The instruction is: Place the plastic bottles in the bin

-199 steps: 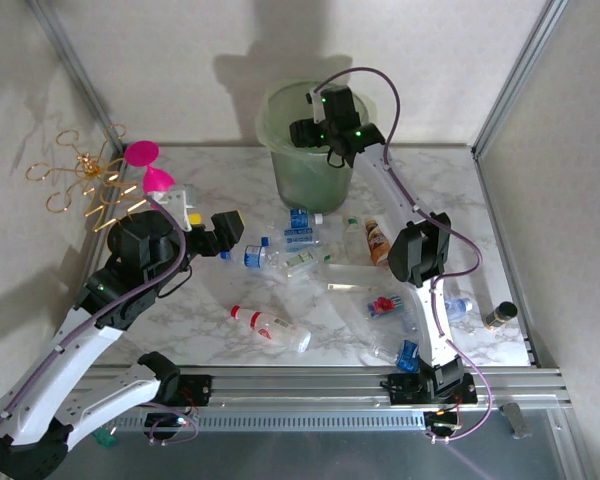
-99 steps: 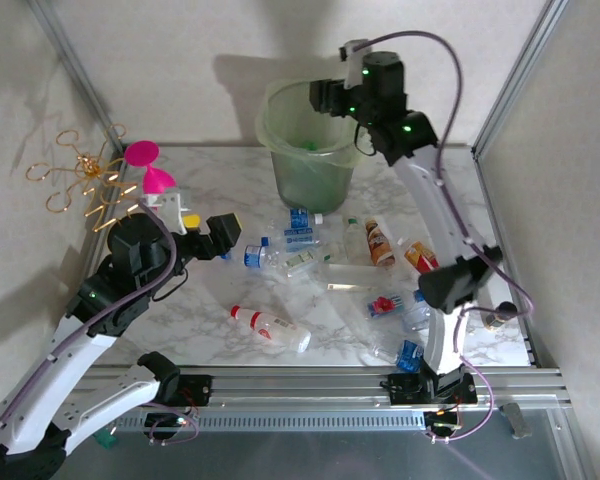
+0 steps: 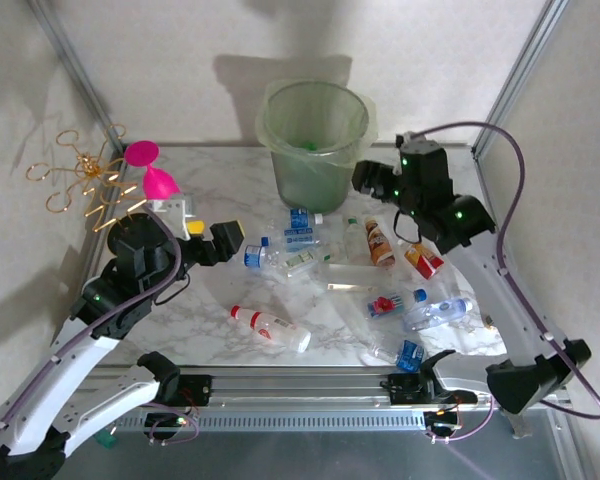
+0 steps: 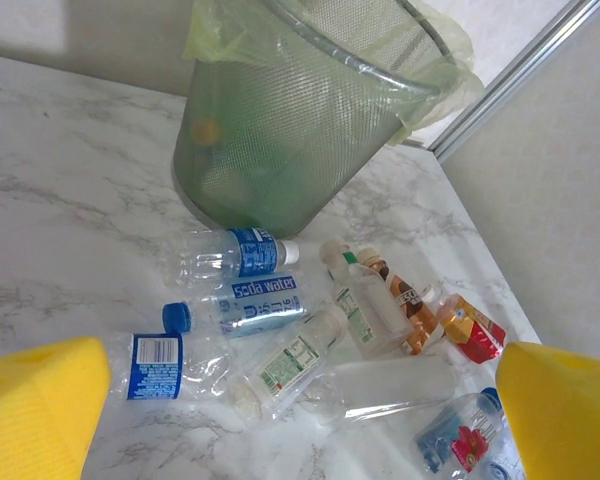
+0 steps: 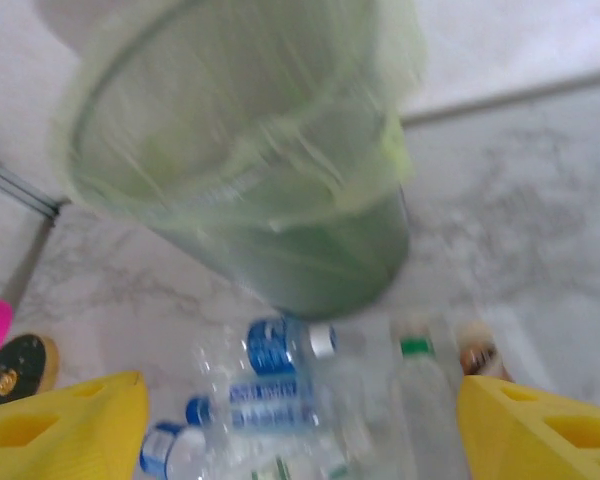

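The bin (image 3: 312, 178), a pale-green bucket with a liner over its rim, stands at the back of the marble table. Several plastic bottles (image 3: 310, 258) lie scattered in front of it. One with a red cap (image 3: 271, 326) lies apart, nearer the front. My left gripper (image 3: 212, 238) hovers open left of the pile, and its yellow pads frame the bottles (image 4: 280, 365) and the bin (image 4: 280, 130). My right gripper (image 3: 373, 180) hangs open and empty just right of the bin, above the table. Its blurred view looks at the bin (image 5: 270, 200) and blue-labelled bottles (image 5: 280, 385).
A pink ornament with gold wire (image 3: 140, 170) stands at the back left, close to my left arm. Metal frame posts and white walls close in both sides. A metal rail (image 3: 330, 385) runs along the near edge.
My right arm has swung off the top of the bin, up and to its right, and its jaws have widened. The left arm has hardly moved.
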{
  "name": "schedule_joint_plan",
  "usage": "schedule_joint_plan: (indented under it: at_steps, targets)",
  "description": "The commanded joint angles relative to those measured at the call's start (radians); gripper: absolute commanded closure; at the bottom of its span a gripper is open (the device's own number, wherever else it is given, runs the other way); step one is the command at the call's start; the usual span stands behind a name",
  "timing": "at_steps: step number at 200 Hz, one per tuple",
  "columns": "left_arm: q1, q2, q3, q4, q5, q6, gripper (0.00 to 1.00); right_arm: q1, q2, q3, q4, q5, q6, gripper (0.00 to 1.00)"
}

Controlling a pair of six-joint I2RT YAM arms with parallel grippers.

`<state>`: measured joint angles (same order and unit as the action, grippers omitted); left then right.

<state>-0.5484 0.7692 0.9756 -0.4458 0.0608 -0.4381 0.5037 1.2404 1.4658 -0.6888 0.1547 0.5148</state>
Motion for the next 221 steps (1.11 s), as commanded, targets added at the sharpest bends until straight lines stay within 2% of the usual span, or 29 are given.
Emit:
schedule_joint_plan:
  at_steps: [1, 17, 36, 56, 71, 96, 116, 164, 180, 197, 221]
  targets:
    - [-0.005, 0.028, -0.030, 0.097, 0.039, -0.018, 0.01, 0.005, -0.033, -0.006, -0.161, -0.063, 0.139, 0.15]
    - [-0.006, 0.053, -0.054, 0.149, 0.054, -0.031, 0.02, 0.030, -0.036, -0.031, -0.244, -0.081, 0.170, 0.10]
    - [-0.006, 0.072, -0.078, 0.181, 0.056, -0.040, 0.02, 0.034, -0.074, -0.093, -0.345, -0.005, 0.273, 0.09]
    - [-0.007, 0.066, -0.115, 0.205, 0.053, -0.046, 0.02, 0.034, -0.129, -0.213, -0.411, 0.017, 0.502, 0.14]
    - [-0.008, 0.057, -0.146, 0.223, 0.047, -0.052, 0.01, 0.033, -0.153, -0.316, -0.443, -0.012, 0.671, 0.18]
    - [-0.008, 0.055, -0.169, 0.237, 0.047, -0.052, 0.02, 0.048, -0.162, -0.395, -0.547, 0.017, 0.863, 0.23]
    - [-0.020, 0.050, -0.174, 0.239, 0.029, -0.043, 0.02, 0.069, -0.163, -0.439, -0.648, 0.007, 0.981, 0.22]
    - [-0.048, 0.040, -0.172, 0.231, -0.002, -0.025, 0.01, 0.263, -0.229, -0.589, -0.622, -0.120, 1.233, 0.15]
    - [-0.060, 0.033, -0.173, 0.225, -0.015, -0.019, 0.01, 0.329, -0.222, -0.591, -0.631, -0.147, 1.322, 0.09]
    - [-0.071, 0.020, -0.175, 0.221, -0.029, -0.011, 0.01, 0.425, -0.216, -0.565, -0.625, -0.139, 1.457, 0.02]
    - [-0.081, 0.009, -0.175, 0.219, -0.045, -0.004, 0.01, 0.520, -0.210, -0.585, -0.601, -0.112, 1.612, 0.01]
